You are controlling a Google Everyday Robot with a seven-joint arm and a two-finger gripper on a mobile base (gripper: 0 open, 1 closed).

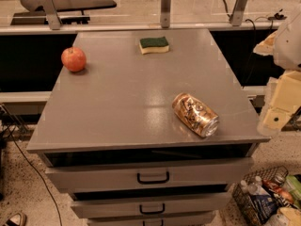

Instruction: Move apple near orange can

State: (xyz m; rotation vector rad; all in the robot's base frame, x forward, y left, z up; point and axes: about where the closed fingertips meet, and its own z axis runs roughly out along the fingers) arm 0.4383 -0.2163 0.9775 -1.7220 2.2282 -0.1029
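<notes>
Apple (73, 59) sits back-left on cabinet top (117, 107), well apart from orange can (195, 114) lying sideways front-right. Gripper (277, 109) hangs off right edge, nowhere near apple. It is fully open; carry not begun, we judge.

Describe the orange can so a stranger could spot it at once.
Find the grey drawer cabinet; the orange can lies on its side near the top's front right corner, with the gripper hovering off the right edge beside it. Unlike the round apple and the sponge farther back, it is shiny, printed metal.
</notes>
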